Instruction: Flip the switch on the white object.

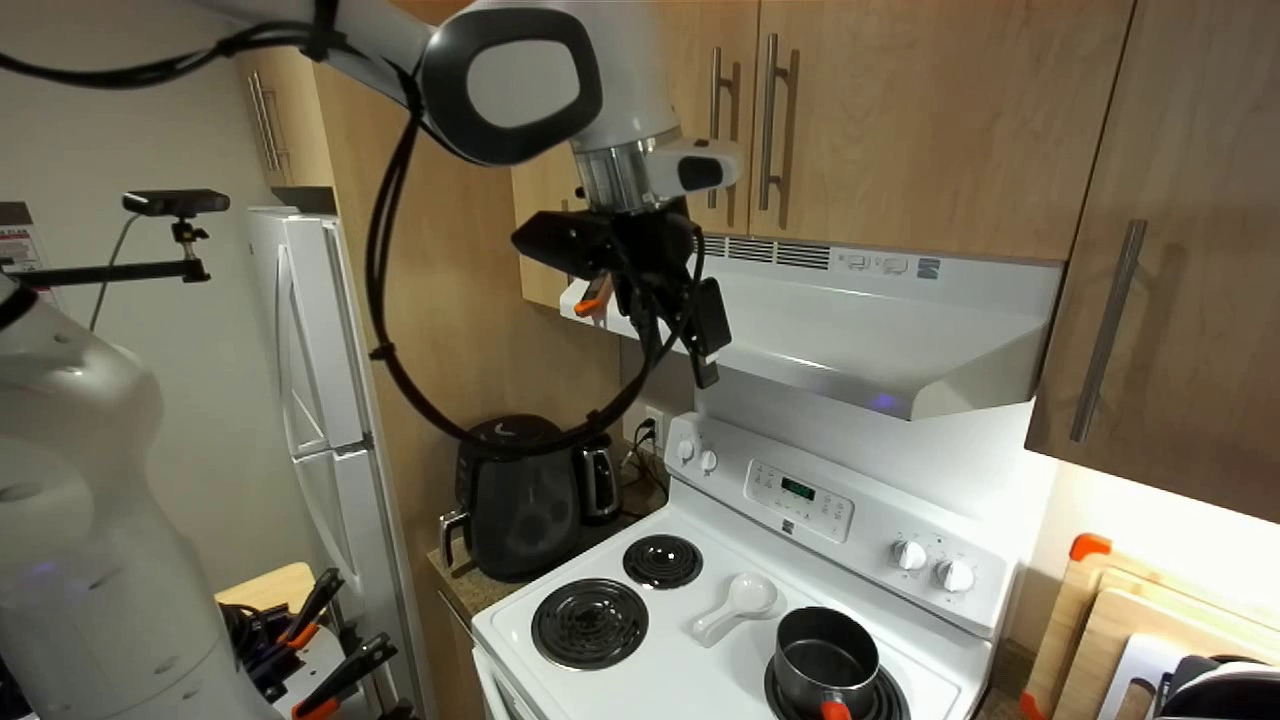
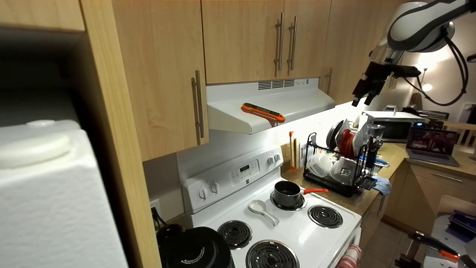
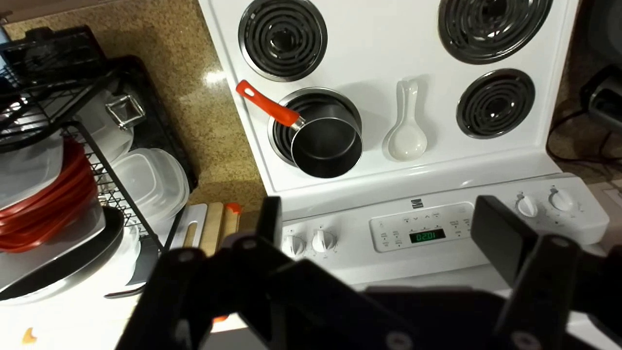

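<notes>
Range hood [image 1: 860, 322] runs widthwise above the stove [image 1: 685, 672], front sloping outward; hand [image 3: 385, 221] spread wide.

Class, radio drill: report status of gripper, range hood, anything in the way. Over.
Gripper open, empty. Range hood untouched, switches at upper front. Orange-edged device on hood, away from switches.

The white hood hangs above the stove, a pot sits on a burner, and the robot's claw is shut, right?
Not quite: the gripper is open, its fingers apart, as the wrist view shows. The white hood does hang above the stove, and a pot sits on a burner.
</notes>
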Robot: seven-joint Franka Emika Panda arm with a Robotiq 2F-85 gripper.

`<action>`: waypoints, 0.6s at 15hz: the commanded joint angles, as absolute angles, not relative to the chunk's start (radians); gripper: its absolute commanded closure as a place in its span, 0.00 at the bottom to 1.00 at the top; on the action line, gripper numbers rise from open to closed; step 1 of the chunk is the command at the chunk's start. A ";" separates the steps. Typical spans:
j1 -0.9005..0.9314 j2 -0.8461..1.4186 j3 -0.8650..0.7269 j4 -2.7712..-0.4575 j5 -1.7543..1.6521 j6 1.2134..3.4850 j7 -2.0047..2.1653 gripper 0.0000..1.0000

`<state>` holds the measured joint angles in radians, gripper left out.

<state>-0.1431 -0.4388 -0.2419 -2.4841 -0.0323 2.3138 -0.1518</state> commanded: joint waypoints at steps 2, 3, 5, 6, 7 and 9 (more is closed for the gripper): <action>-0.161 -0.402 -0.227 -2.487 -0.037 2.425 -0.139 0.00; -0.159 -0.396 -0.227 -2.486 -0.034 2.446 -0.138 0.00; -0.150 -0.388 -0.223 -2.486 -0.024 2.497 -0.137 0.00; -0.139 -0.379 -0.222 -2.482 -0.012 2.533 -0.140 0.00; -0.132 -0.366 -0.218 -2.475 -0.007 2.570 -0.138 0.00; -0.115 -0.328 -0.209 -2.454 0.005 2.648 -0.132 0.00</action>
<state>-0.1333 -0.3918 -0.2272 -2.4836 -0.0304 2.5451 -0.1466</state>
